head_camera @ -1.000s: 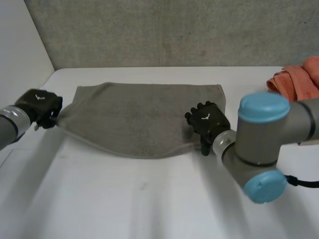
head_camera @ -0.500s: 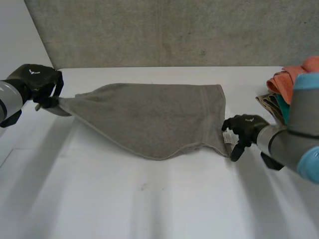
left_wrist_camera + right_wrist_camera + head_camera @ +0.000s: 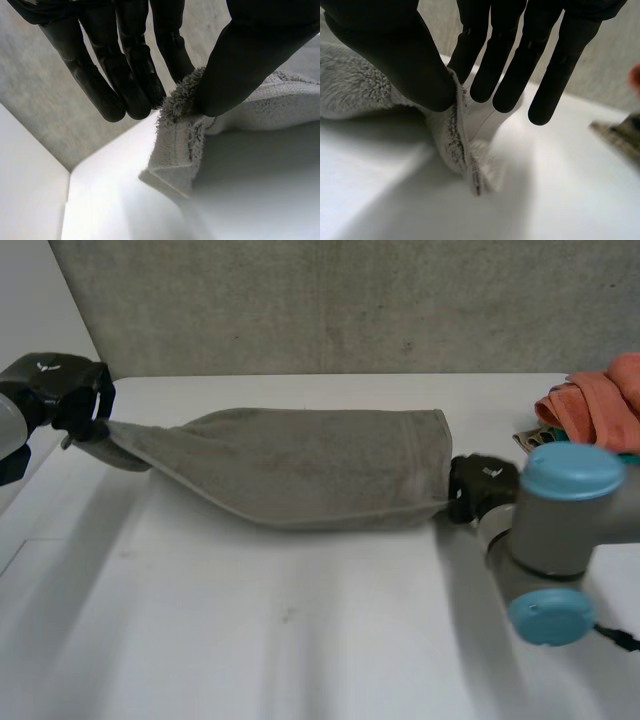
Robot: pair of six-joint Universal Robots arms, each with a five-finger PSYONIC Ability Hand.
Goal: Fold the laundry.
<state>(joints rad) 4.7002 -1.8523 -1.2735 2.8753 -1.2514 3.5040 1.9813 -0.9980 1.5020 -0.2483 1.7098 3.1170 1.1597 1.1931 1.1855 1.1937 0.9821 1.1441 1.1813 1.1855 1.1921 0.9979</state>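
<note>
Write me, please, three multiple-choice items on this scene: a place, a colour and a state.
1. Where is the orange cloth? A. the table's far right B. its near left corner C. its middle
2. What colour is the towel? A. blue B. grey C. yellow
3. What is the left hand doing? A. lying flat B. pinching a towel corner C. curled on nothing
Key: 1 A, it is heaped at the far right edge; 2 B, grey in all views; 3 B, thumb presses the corner against the fingers.
</note>
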